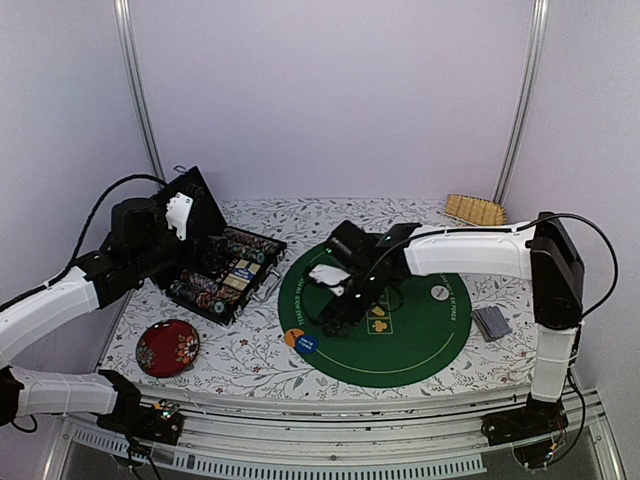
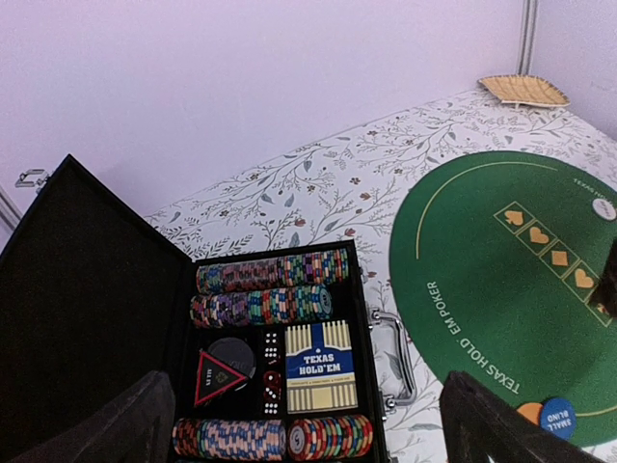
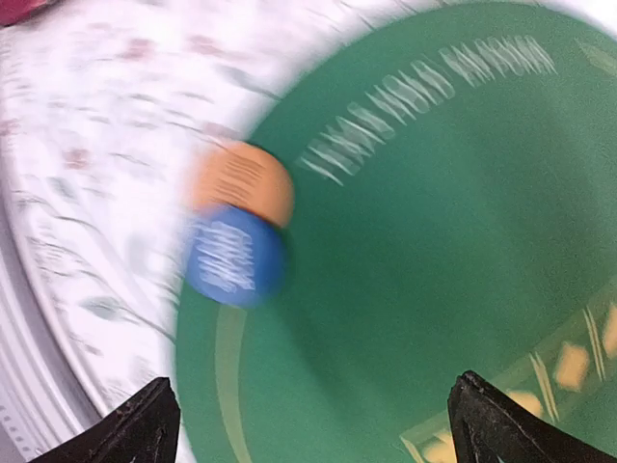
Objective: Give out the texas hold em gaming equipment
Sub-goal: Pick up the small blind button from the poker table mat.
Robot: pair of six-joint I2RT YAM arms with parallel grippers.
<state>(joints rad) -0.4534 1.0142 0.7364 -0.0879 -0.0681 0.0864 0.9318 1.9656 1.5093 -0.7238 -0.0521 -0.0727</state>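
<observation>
Plainly the right end effector hangs released over the mat; blue disc and orange disc, touching, lie just near-left of it at the mat's rim, well apart from the released left end effector.

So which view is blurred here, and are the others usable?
Right wrist: heavy motion blur smears the blue disc, orange disc and the green mat lettering. Left wrist: sharp, the card box label reads clearly. Top external: sharp, evenly lit.
</observation>
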